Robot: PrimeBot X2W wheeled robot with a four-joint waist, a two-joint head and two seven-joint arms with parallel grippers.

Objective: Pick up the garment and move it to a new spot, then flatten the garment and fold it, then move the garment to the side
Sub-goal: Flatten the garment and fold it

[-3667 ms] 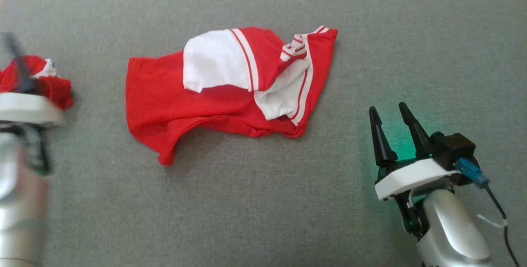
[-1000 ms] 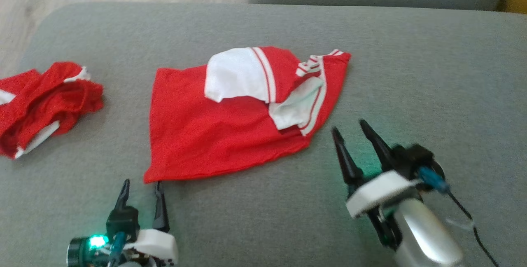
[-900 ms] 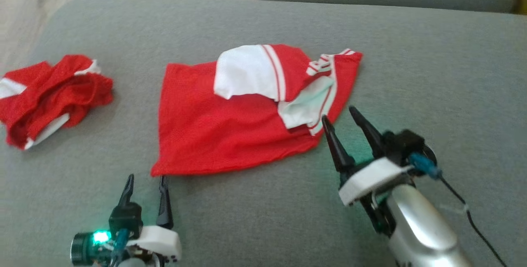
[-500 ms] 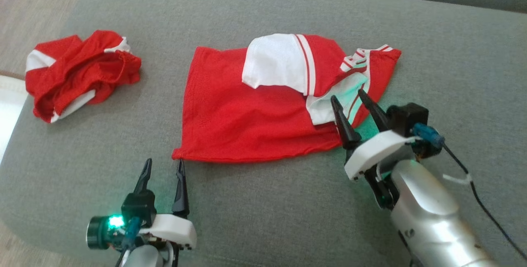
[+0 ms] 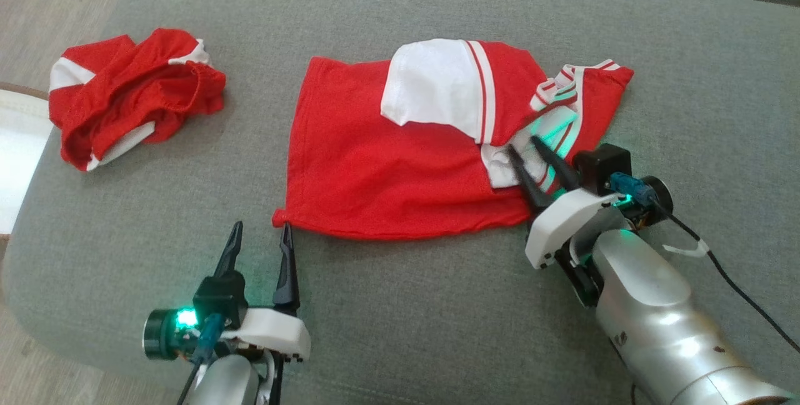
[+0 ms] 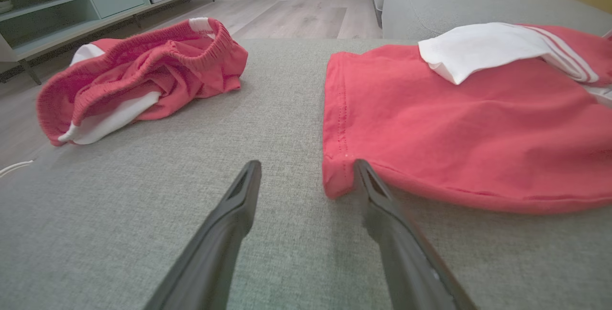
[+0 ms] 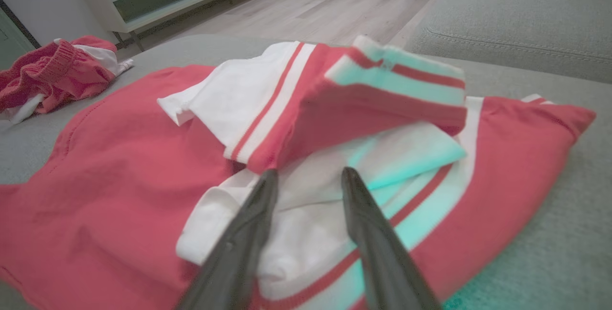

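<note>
Fig. Red garment [image 5: 387,174] with white sleeves, lying nearly flat at mid-cushion.
It rests on the grey sofa cushion [image 5: 400,311], sleeves folded inward (striped trim showing). Left gripper [image 5: 262,226]: fingers wide apart, just beside the near hem corner. Right gripper [image 5: 523,144]: fingers apart, straddling the lower white sleeve [image 5: 498,170].

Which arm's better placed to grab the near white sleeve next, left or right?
Right. The right gripper is over the white sleeve, fingers straddling its fabric. The left gripper sits open at the hem corner of the shirt, away from that sleeve.
</note>
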